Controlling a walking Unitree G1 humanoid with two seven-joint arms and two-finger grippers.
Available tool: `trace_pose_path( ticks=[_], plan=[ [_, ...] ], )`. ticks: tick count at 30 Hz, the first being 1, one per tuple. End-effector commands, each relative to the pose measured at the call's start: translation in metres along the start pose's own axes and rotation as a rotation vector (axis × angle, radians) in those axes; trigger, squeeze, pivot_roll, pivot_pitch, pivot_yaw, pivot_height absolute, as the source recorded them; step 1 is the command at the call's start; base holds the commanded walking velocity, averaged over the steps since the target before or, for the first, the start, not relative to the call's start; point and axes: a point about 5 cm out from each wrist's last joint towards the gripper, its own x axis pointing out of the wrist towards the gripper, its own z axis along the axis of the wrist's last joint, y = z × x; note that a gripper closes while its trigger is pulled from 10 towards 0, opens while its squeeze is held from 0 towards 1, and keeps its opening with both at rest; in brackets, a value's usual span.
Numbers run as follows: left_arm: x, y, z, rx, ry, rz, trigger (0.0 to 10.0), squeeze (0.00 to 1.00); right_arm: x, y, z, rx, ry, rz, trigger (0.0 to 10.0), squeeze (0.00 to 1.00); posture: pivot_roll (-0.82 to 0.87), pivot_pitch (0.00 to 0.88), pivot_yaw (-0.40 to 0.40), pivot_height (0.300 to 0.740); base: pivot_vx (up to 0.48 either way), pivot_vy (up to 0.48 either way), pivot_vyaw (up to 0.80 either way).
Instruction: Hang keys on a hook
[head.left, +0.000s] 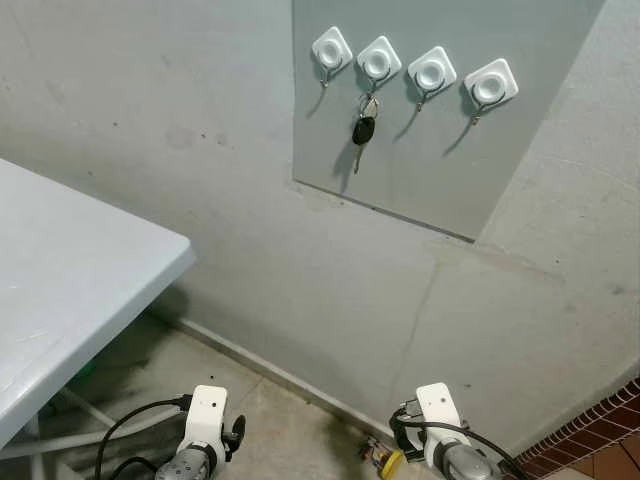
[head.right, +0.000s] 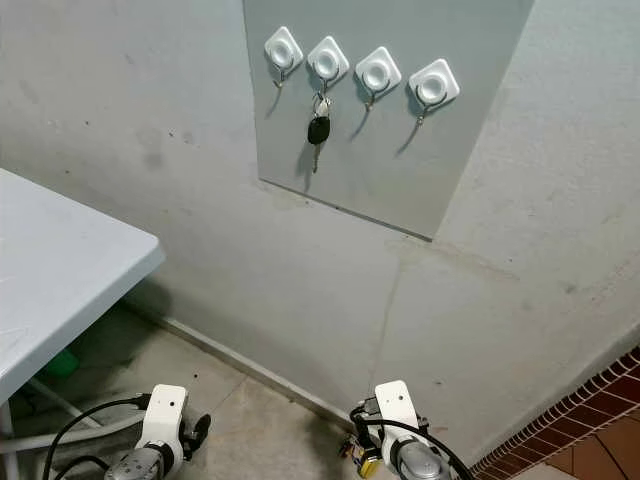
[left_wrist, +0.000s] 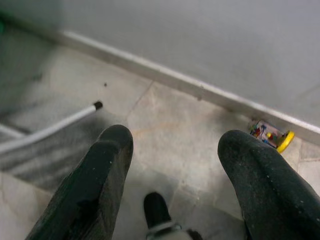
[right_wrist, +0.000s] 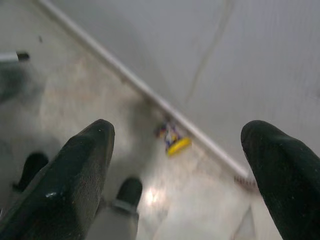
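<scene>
A black-headed key (head.left: 364, 132) hangs by its ring from the second white hook (head.left: 378, 60) of a row of hooks on a grey wall panel (head.left: 420, 170). The first hook (head.left: 332, 49), third hook (head.left: 431, 70) and fourth hook (head.left: 490, 84) are bare. Both arms are held well above the floor, far below the panel. My left gripper (left_wrist: 175, 145) stands open above the tiles, nothing between its fingers. My right gripper (right_wrist: 180, 145) is open too and holds nothing.
A white table (head.left: 70, 290) juts in at the left, with its white legs (left_wrist: 50, 127) on the tiled floor. A small yellow gadget (head.left: 385, 461) lies by the skirting. Red brickwork (head.left: 600, 430) begins at the lower right.
</scene>
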Motion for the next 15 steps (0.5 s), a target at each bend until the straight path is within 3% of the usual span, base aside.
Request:
trace_pose_path(
  ticks=[1,5,6,7,8,9,15],
  plan=[
    [-0.007,0.0,-0.022,-0.025,0.078,0.009,10.0,0.0,-0.006,-0.003,-0.021,0.02,0.083,-0.021,10.0,1.0,-0.12,0.0,-0.018,0.74,0.0,0.0,0.0],
    [-0.011,0.001,-0.032,-0.097,0.104,0.035,10.0,0.0,-0.012,-0.004,-0.036,0.0,0.131,-0.031,10.0,1.0,-0.11,0.0,-0.031,0.74,0.0,0.0,0.0],
    [-0.013,0.001,-0.036,-0.123,0.114,0.051,10.0,0.0,-0.014,-0.004,-0.042,0.027,0.147,-0.02,10.0,0.7,-0.11,0.0,-0.034,0.74,0.0,0.0,0.0],
    [-0.013,0.001,-0.036,-0.123,0.114,0.051,10.0,0.0,-0.014,-0.004,-0.042,0.027,0.147,-0.02,10.0,0.7,-0.11,0.0,-0.034,0.74,0.0,0.0,0.0],
    [-0.013,0.001,-0.038,-0.135,0.116,0.056,10.0,0.0,-0.015,-0.005,-0.044,0.036,0.15,-0.018,10.0,0.12,-0.11,0.0,-0.036,0.74,0.0,0.0,0.0],
    [-0.013,0.001,-0.038,-0.138,0.118,0.059,10.0,0.0,-0.015,-0.005,-0.044,0.056,0.15,-0.009,10.0,0.0,-0.11,0.0,-0.036,0.74,0.0,0.0,0.0],
    [-0.014,0.002,-0.039,-0.132,0.12,0.062,10.0,0.0,-0.014,-0.004,-0.041,0.022,0.142,0.018,10.0,0.0,-0.1,0.0,-0.04,0.74,0.0,0.0,0.0]
  ],
)
